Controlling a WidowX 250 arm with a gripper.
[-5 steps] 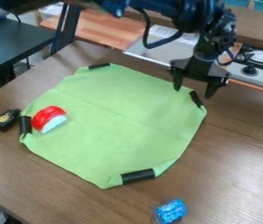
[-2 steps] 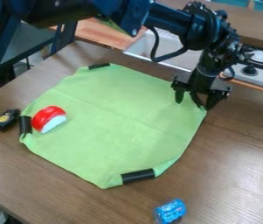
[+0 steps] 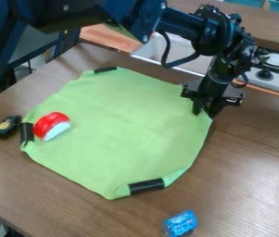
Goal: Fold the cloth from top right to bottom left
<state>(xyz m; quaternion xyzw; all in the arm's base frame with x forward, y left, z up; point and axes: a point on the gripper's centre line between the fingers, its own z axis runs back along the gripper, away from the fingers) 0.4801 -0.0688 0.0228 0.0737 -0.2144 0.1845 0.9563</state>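
Across a brown wooden table [image 3: 253, 157], a robot arm [image 3: 120, 16] enters from the upper left, its base cut off by the frame. At far left, a small black object [image 3: 2, 131] bears a round yellow mark [image 3: 4, 125], too small to make out. Just to its right, a black strip [image 3: 27, 133] marks the left corner of a green cloth [image 3: 117, 134]. A red-and-white toy [image 3: 50, 125] rests on the cloth near that strip, in the same spot as a second ago. The cloth lies spread out and unfolded, with another black strip [image 3: 105, 70] at its top left corner and a third [image 3: 146, 186] along the bottom. Near the bottom edge sits a blue cylindrical object [image 3: 180, 224], its pale markings too blurred to tell.

At upper right, the end effector [image 3: 205, 112] points down, its fingers drawn together with the cloth's top right corner pinched between them; they stood wide apart moments earlier. The corner has shifted slightly inward, and its black strip, visible a second ago, is hidden. Beyond, a stove [image 3: 277, 60] is cut off at the right edge.
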